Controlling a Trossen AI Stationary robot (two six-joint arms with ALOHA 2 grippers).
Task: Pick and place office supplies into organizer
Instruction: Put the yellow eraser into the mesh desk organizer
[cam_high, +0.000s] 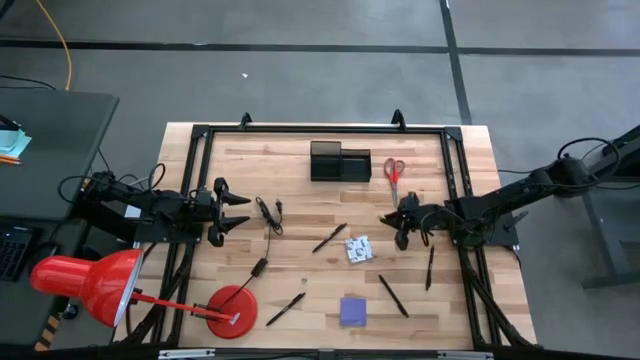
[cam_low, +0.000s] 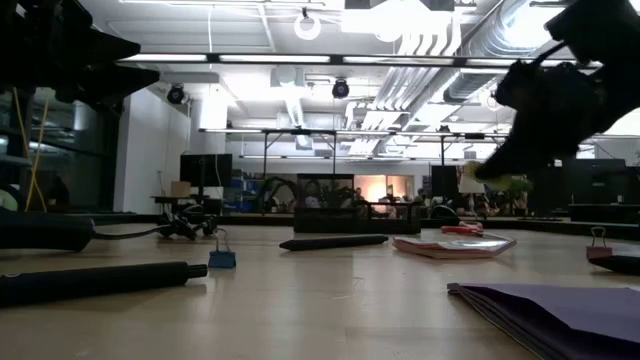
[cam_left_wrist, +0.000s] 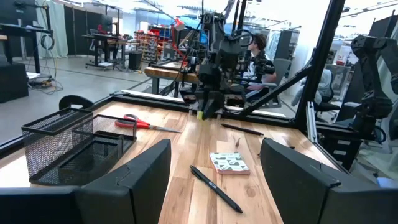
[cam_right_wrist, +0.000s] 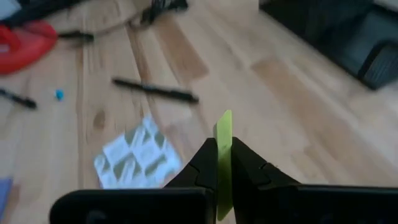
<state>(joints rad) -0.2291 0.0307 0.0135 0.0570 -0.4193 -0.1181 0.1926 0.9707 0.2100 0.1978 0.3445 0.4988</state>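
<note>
Pinching the tiny yellow piece upright between its tips, the right end effector hangs above the table.

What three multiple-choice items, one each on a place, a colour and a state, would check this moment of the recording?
1. Where do the scissors lie?
A. just right of the organizer
B. inside the organizer
C. beside the lamp base

2. What colour is the sticky-note pad?
A. green
B. purple
C. orange

3. What is the right end effector doing?
A. standing open over the packet
B. shut on a pen
C. shut on the yellow piece

Answers:
1 A, the high view shows them on the table next to the organizer's right end.
2 B, it shows purple near the table's front edge.
3 C, the right wrist view shows the yellow piece pinched between the fingers; the left end effector waits open at the left.
</note>
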